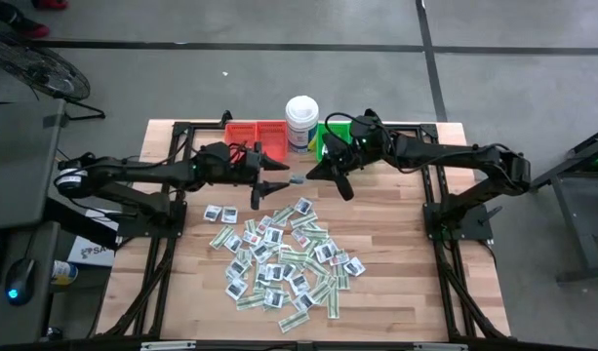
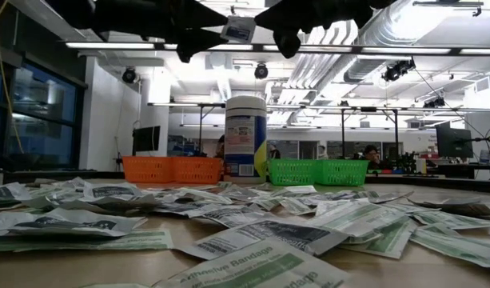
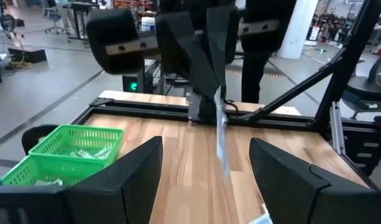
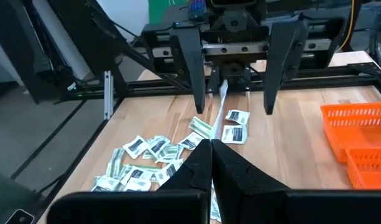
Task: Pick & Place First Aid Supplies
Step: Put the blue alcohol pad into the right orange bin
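Scattered flat white and pale green first aid packets [image 1: 279, 258] cover the near half of the wooden worktop [image 1: 396, 253]. Above them, the left end effector [image 1: 267, 188] hangs with fingers spread wide, mouth facing right. Just beyond it, one small white packet [image 1: 296, 180] dangles, seemingly edge-on to the left wrist camera, pinched in the closed right end effector [image 1: 311, 175]. Its long axis hangs downward, level with the left gap.

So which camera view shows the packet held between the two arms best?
The left wrist view: the packet hangs edge-on from the shut right tool, unobstructed. The low view shows its face; the high view, a speck; the right wrist view, a sliver.
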Controlling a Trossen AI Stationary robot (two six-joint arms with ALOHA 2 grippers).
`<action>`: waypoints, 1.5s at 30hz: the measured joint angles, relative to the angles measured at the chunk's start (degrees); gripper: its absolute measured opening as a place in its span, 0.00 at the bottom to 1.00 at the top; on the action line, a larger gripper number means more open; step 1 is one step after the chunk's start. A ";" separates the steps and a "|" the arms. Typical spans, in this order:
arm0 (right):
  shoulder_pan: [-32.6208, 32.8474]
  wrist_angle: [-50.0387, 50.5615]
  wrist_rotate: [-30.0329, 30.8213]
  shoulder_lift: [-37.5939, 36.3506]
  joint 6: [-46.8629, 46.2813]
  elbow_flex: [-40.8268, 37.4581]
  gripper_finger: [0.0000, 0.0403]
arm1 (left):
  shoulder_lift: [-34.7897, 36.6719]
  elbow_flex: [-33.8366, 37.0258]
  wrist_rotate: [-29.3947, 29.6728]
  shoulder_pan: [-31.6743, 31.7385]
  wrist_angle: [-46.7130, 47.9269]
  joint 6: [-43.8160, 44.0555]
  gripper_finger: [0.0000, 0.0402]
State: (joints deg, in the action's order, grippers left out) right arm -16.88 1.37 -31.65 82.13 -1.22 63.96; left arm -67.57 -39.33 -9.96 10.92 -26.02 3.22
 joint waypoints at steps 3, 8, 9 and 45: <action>0.00 -0.42 -0.58 0.02 0.13 0.00 0.00 | 0.02 -0.09 -0.41 -0.02 -0.22 0.32 0.59; 0.00 -2.82 -0.81 0.02 0.47 0.00 0.00 | 0.02 -0.09 -2.60 -0.02 -1.34 1.55 0.59; 0.00 -3.52 -0.86 0.02 0.67 0.00 0.00 | 0.02 -0.09 -2.60 -0.04 -1.25 1.59 0.59; 0.00 -5.46 -0.16 0.39 -0.02 0.02 0.00 | -2.89 -0.05 -3.48 -0.04 -8.80 3.00 0.04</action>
State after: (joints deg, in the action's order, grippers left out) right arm -16.88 -4.10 -31.81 82.52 -1.24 63.99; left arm -70.46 -39.38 -13.43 10.87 -34.82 6.23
